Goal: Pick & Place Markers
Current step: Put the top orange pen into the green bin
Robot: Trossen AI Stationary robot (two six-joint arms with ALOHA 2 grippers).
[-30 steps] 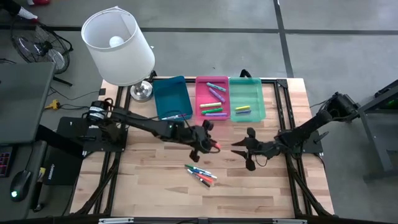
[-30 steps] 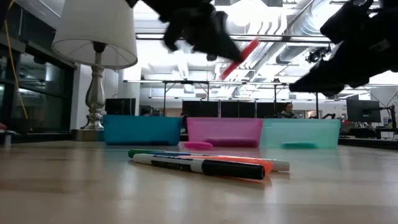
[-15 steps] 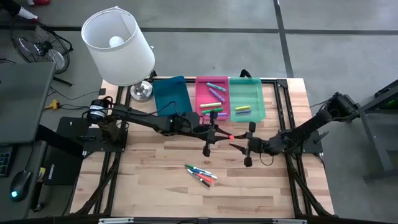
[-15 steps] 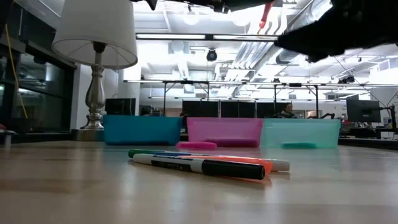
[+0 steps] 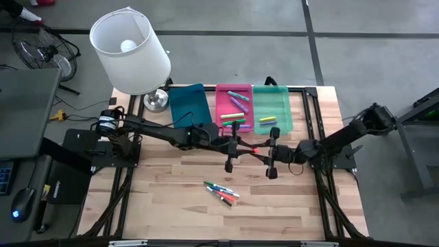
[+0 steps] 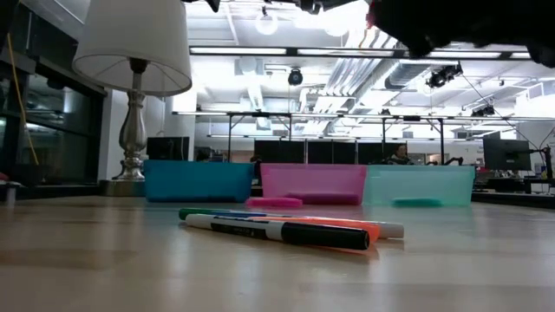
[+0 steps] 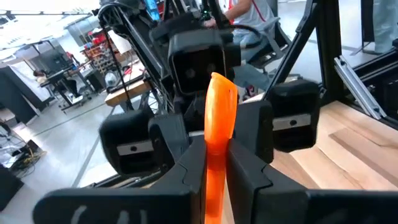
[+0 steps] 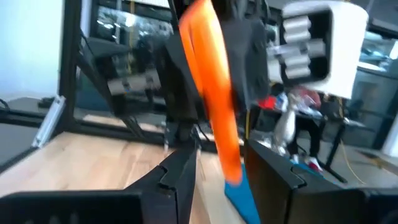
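The table has lots of bare wood in front, but the two arms meet nose to nose above its middle, so they could bump. The pink tray and green tray sit close behind them. The left fingers are closed tight on an orange marker. The right fingers stand partly open around its other end. If one lets go too soon, it could drop. More markers lie on the table in front.
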